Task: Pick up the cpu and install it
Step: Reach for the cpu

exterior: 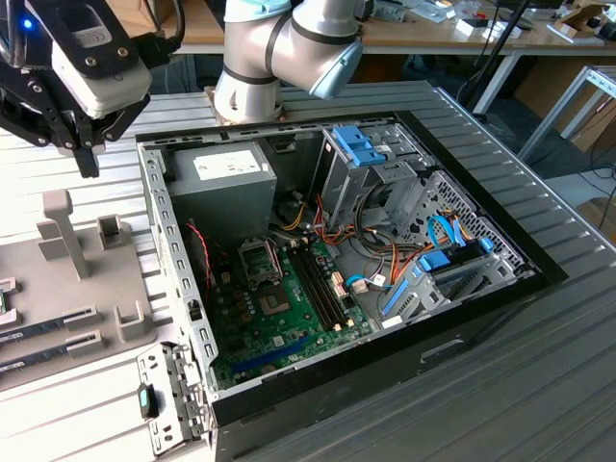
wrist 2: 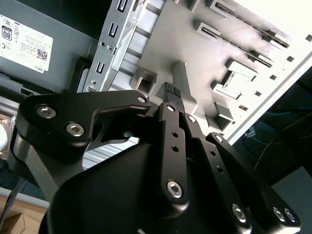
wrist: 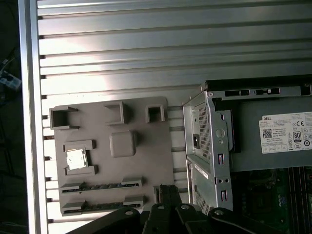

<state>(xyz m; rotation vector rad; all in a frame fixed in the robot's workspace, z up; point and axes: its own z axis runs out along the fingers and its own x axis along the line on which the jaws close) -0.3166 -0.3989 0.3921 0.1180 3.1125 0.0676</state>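
One grey fixture plate lay on the slatted metal counter at the exterior view's left, with upright posts and small pockets moulded into it. The cpu sat flat in its own cradle on that plate, silver top up, on the side away from the computer case. In the first wrist view a blank raised square stood just beside it, nearer the case. Two dark memory sticks lay in long slots near the cradle.

Over the plate's far end hung the gripper, touching nothing. It was closed on empty air, and the second wrist view showed the fingertips pressed together above a grey post. The cpu was well apart from it.

Further along stood the open black computer case. A grey power supply filled its far corner, and the robot arm rose just behind that. Below the supply lay the green motherboard with a square metal-framed socket on it. Toward the exterior view's right were metal drive cages with blue latches and loose orange and blue cables.
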